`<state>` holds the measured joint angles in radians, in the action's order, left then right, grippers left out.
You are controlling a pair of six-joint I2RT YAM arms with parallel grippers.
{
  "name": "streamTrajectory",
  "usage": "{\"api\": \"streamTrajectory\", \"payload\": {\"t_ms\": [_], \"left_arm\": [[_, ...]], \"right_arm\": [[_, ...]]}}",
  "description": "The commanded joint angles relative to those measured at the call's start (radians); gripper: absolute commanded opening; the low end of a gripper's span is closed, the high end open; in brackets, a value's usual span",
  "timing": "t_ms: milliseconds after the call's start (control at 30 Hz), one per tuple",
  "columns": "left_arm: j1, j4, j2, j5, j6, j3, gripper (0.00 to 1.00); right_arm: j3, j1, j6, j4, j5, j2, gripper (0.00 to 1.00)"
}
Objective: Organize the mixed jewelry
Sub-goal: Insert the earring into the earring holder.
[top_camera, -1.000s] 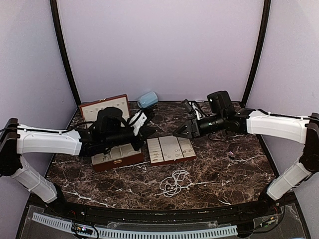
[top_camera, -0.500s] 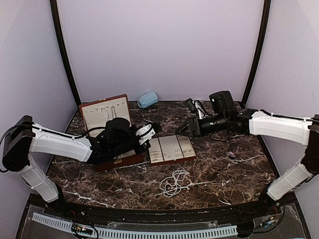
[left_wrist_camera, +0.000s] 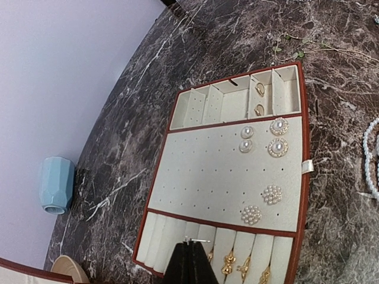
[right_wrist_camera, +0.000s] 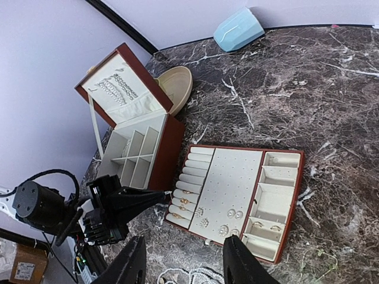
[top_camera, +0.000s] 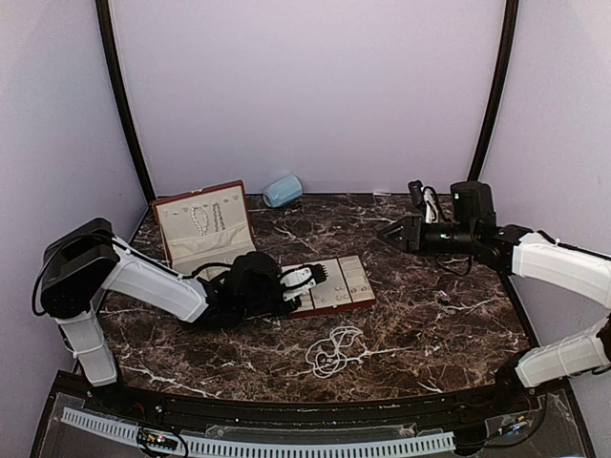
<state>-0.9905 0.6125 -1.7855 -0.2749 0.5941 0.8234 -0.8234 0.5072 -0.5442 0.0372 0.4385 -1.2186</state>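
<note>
Pale lavender walls close in a dark brown marble-look table (top_camera: 449,343) veined in white, and black poles curve up at its back corners. Near the middle lies a flat tray (top_camera: 348,281) with a reddish-brown rim and a matte cream lining. It has padded roll slots at one end, a perforated panel in the centre and square compartments at the other end. Round pearl earrings (left_wrist_camera: 278,147) sit on the panel, and gold-toned drop earrings are tucked into the roll slots. Left of the tray and behind it, the matching case (top_camera: 181,221) stands with its lid upright, bead strands (top_camera: 200,219) hanging inside the lid. Further behind the tray, against the wall, rests a faceted pale blue object (top_camera: 283,190). In front of the tray, apart from it, a loose pearl strand (top_camera: 332,349) lies coiled on the marble. The left tool (left_wrist_camera: 190,260) hangs over the tray's roll-slot end with its fingers pressed together. A thin silvery bit shows at their tip, and I cannot tell whether it is clamped. The right tool (right_wrist_camera: 186,266) hovers well to the right of the tray and behind it, fingers apart with nothing between them. The widest bare marble lies to the right of the tray.
</note>
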Motion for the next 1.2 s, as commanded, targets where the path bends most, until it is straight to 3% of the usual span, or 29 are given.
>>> {"api": "streamTrajectory", "payload": {"t_ms": [0,300,633,1167], "left_arm": [[-0.012,0.05,-0.027,-0.005,-0.027,0.048,0.0],[-0.014,0.032,-0.105,0.01,-0.038,0.085,0.0],[-0.013,0.052,-0.174,-0.108,-0.002,0.123,0.0],[-0.004,0.017,-0.204,-0.093,-0.028,0.158,0.0]], "right_arm": [[0.042,-0.027,-0.039,-0.094,0.009,0.024,0.45],[0.068,-0.06,-0.062,-0.16,0.063,-0.003,0.45],[0.087,-0.074,-0.079,-0.192,0.085,-0.006,0.45],[0.107,-0.08,-0.099,-0.218,0.094,-0.001,0.45]]}}
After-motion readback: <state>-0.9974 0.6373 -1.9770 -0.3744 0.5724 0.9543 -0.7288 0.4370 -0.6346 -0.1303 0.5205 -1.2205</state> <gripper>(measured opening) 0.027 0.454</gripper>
